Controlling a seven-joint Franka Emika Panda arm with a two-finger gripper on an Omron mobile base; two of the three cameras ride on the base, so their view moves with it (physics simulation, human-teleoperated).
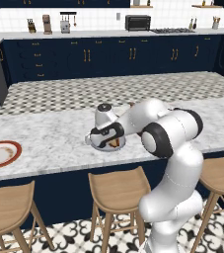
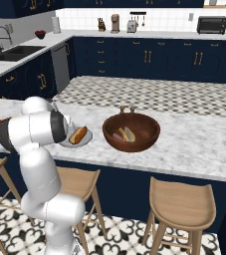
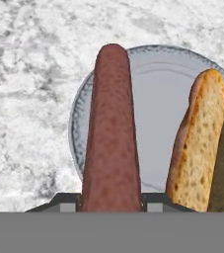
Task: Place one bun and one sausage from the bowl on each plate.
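Here the hand pinches a sausage over the grey plate, ready to lay it down. A bun already lies at the plate's 3 o'clock, so the sausage goes beside it.

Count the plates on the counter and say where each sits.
2: the grey plate lies under the gripper; the orange-rimmed plate sits far left on the counter.
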